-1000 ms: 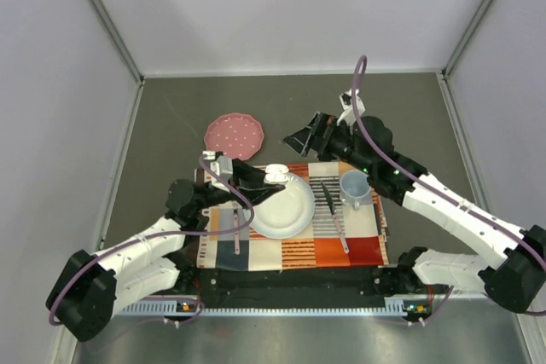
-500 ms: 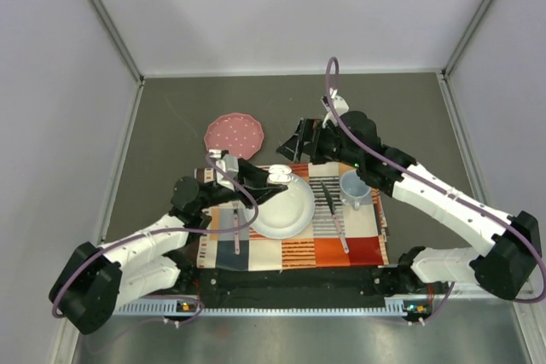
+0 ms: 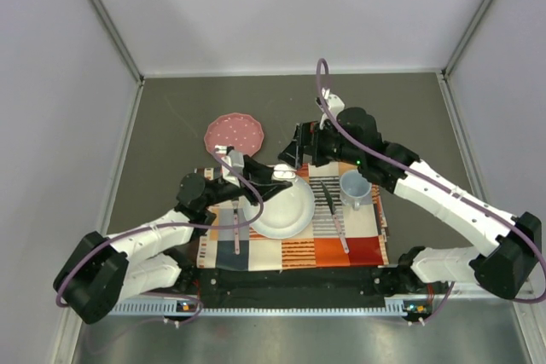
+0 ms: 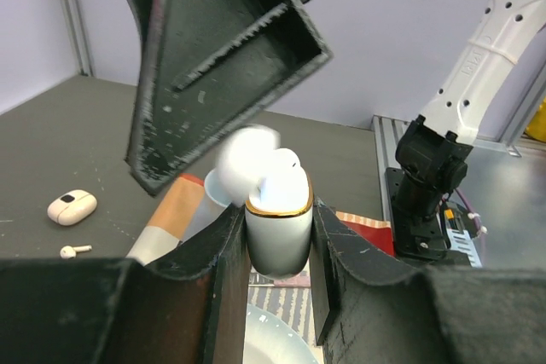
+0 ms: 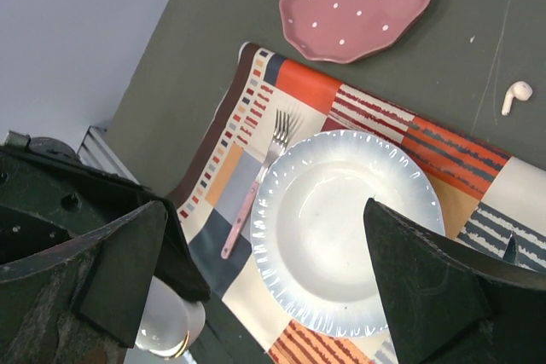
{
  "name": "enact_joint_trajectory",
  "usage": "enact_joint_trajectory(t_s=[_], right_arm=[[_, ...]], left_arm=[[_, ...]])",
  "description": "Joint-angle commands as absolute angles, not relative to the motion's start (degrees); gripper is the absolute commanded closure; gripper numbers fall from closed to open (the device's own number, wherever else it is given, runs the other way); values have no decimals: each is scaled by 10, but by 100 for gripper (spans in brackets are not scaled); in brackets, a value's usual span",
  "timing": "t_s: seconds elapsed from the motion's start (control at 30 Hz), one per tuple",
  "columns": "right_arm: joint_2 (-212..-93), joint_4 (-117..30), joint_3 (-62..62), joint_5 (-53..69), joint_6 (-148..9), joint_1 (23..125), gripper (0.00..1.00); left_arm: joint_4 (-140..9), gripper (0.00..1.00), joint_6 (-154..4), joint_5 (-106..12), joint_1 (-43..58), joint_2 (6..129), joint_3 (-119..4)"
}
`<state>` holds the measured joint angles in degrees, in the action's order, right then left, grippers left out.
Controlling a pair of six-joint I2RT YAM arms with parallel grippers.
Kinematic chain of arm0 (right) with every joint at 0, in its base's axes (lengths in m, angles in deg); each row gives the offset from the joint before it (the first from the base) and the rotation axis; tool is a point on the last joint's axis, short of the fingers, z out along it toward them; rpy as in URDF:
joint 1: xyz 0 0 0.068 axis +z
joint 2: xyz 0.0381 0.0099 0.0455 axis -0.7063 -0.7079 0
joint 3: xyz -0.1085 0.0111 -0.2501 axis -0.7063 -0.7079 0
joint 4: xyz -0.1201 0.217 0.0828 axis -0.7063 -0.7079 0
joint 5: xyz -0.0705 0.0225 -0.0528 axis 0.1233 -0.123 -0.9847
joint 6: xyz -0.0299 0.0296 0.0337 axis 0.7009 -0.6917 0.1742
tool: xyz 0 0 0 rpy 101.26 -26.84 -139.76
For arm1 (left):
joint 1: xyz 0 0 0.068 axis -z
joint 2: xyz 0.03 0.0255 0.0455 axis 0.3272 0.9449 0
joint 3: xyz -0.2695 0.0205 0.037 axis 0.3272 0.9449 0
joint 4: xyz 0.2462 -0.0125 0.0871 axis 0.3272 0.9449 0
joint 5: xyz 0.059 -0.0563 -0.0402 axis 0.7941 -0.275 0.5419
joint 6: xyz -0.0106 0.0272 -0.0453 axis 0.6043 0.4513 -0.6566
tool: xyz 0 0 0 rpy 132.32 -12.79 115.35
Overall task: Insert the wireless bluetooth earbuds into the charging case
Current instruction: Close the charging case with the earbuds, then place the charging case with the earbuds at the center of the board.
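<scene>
My left gripper (image 4: 275, 240) is shut on a white charging case (image 4: 277, 210) with a gold rim. It holds the case upright with the lid (image 4: 246, 153) open, above the far rim of the white plate (image 3: 281, 209). What sits inside the case is blurred. My right gripper (image 5: 264, 283) is open and empty, just above and behind the case (image 3: 286, 173). One white earbud (image 5: 515, 94) lies on the dark table beyond the placemat and also shows in the left wrist view (image 4: 75, 251). A pale peach case (image 4: 72, 207) lies beside it.
A striped placemat (image 3: 358, 249) carries the white plate, a pink fork (image 3: 236, 232), a knife (image 3: 328, 198) and a blue cup (image 3: 354, 187). A pink dotted plate (image 3: 233, 134) lies behind it on the dark table.
My right gripper has turned and edged down toward the case. My left gripper has shifted slightly right and away with the case still in it.
</scene>
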<state>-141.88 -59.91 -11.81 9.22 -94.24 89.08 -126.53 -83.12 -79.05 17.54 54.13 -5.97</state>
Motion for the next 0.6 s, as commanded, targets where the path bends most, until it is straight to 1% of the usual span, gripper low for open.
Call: enact_joint_trajectory(t_s=[0.0,0.2,0.27,0.3,0.43,0.47,0.57], right_arm=[[-1408,-627,-90,109,-905,897,1],[-1407,-642,-87,112,-895,898,1],[-1398,-645,-92,82,-897,898,1],[-1392,-645,-94,66,-898,898,1],[-1351,-644,-121,-76,-925,898,1],[-1344,-643,-128,-93,-939,897,1],[-1312,-641,-145,-158,-961,897,1]], left_arm=[[-1311,100,-833,-758,176,542,-84],[-1309,100,-835,-753,176,547,-91],[-1306,100,-837,-750,176,544,-88],[-1303,100,-838,-747,176,543,-87],[-1266,100,-840,-731,176,532,-88],[-1251,100,-842,-709,176,522,-91],[-1164,100,-833,-676,175,511,-112]])
